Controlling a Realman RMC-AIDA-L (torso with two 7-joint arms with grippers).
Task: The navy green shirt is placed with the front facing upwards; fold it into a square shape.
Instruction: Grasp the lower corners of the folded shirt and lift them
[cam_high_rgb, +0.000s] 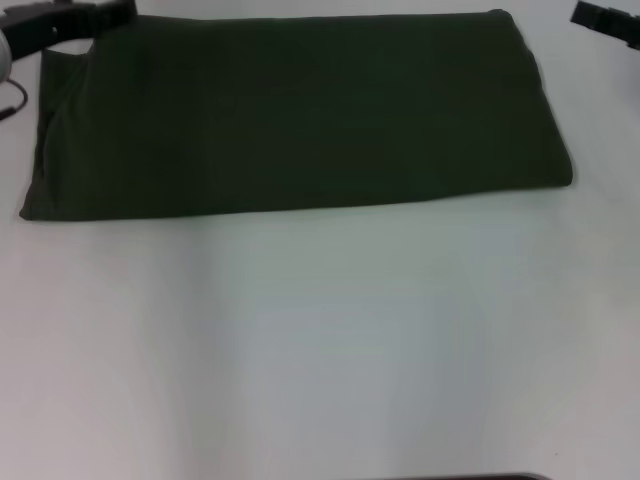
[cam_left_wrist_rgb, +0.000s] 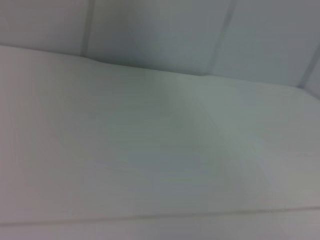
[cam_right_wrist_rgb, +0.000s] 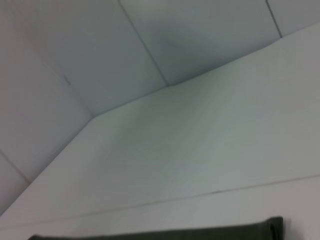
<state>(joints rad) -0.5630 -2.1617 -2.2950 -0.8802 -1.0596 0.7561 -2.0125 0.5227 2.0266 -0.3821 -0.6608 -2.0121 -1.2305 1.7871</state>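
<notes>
The navy green shirt (cam_high_rgb: 290, 110) lies folded into a wide flat band across the far half of the white table (cam_high_rgb: 320, 340), plain green side up, no lettering showing. One folded edge of it shows in the right wrist view (cam_right_wrist_rgb: 165, 234). My left gripper (cam_high_rgb: 70, 22) is at the far left, over the shirt's far left corner. My right gripper (cam_high_rgb: 605, 20) is at the far right, off the shirt and past its right end. The left wrist view shows only bare table and wall.
A dark cable (cam_high_rgb: 10, 105) lies at the left edge beside the shirt. White wall panels (cam_right_wrist_rgb: 150, 45) stand behind the table. A dark strip (cam_high_rgb: 490, 477) shows at the table's near edge.
</notes>
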